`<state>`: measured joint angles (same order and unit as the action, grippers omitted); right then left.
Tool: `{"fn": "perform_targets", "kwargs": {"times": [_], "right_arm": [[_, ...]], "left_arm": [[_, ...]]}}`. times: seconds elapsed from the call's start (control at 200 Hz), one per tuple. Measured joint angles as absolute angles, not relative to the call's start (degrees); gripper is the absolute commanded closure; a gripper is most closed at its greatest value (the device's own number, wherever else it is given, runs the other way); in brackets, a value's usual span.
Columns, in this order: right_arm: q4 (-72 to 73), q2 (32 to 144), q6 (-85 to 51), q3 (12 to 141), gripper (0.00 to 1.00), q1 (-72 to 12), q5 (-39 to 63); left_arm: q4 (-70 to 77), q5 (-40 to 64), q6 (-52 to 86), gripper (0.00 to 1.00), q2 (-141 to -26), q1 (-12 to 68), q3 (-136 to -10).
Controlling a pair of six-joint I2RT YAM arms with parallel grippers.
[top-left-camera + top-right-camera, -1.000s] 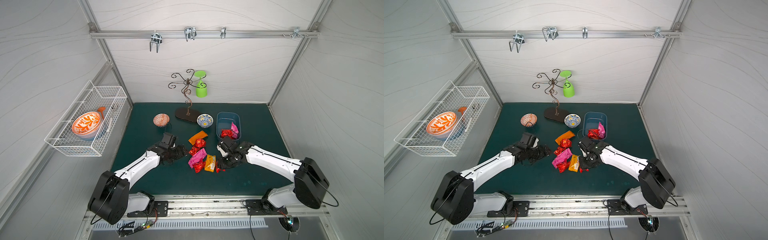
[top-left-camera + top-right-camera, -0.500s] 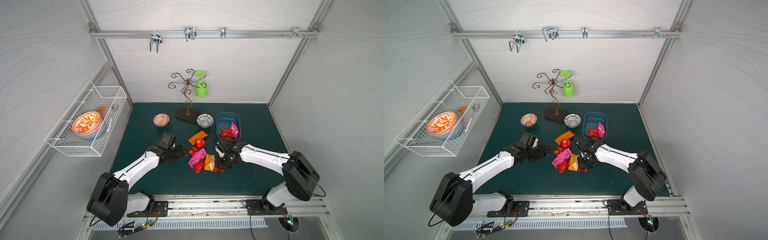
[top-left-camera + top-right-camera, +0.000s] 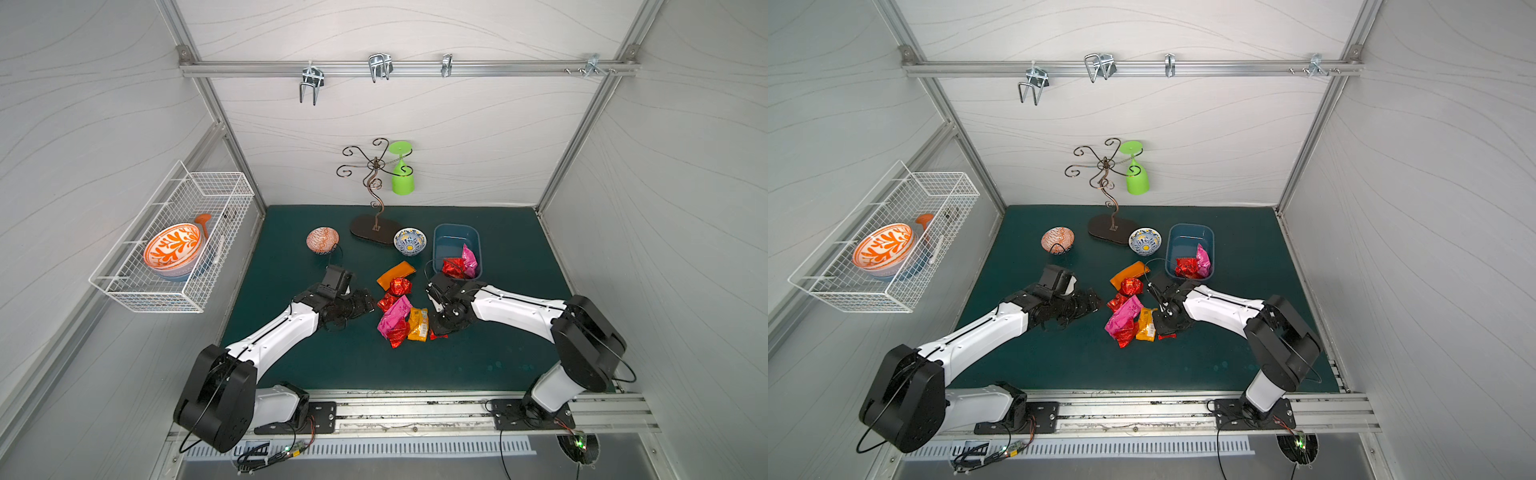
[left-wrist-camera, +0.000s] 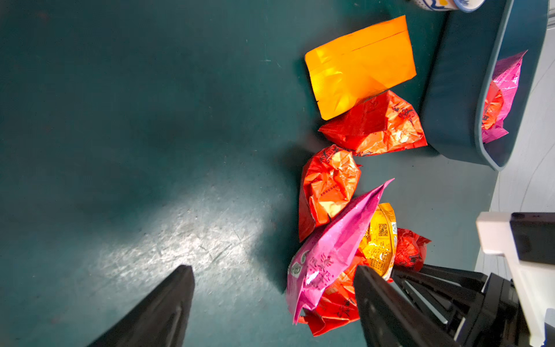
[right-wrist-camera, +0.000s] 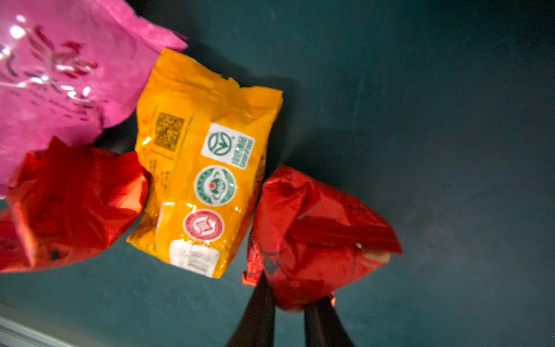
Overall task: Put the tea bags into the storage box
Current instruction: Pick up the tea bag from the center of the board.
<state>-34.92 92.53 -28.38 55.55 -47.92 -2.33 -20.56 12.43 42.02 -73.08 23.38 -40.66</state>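
1. The right claw (image 5: 289,296) is clenched on the lower edge of a red tea bag (image 5: 312,234). This bag sits at the outer side of the pile, touching a yellow tea bag (image 5: 204,168). Whether it rests on the green mat (image 5: 435,120) I cannot tell.
2. The left claw (image 4: 273,269) is released, jaws wide apart and holding nothing. A pink tea bag (image 4: 330,249) lies just beside one finger.
3. The storage box (image 3: 457,227) stands just beyond the pile, with a red packet (image 3: 453,266) and a pink packet (image 3: 469,257) inside.
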Motion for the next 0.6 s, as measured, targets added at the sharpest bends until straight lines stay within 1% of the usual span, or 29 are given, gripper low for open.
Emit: {"fn": "perform_targets", "kwargs": {"times": [0.08,0.33,0.435,0.6], "right_arm": [[-34.9,92.5,-28.2,55.5,1.00,-47.9,-2.8],[-35.4,90.7,-27.3,55.5,1.00,-47.3,-2.8],[-36.0,86.9,-26.8,55.7,1.00,-45.6,-1.7],[-36.7,80.1,-25.4,58.2,1.00,-40.3,1.2]], "left_arm": [[-20.6,12.4,42.0,0.12,-73.1,23.4,-40.7],[-20.6,12.4,42.1,0.12,-73.1,23.4,-40.7],[-20.6,12.4,42.1,0.12,-73.1,23.4,-40.7],[-20.5,12.5,42.2,0.12,-73.1,23.4,-40.7]]}}
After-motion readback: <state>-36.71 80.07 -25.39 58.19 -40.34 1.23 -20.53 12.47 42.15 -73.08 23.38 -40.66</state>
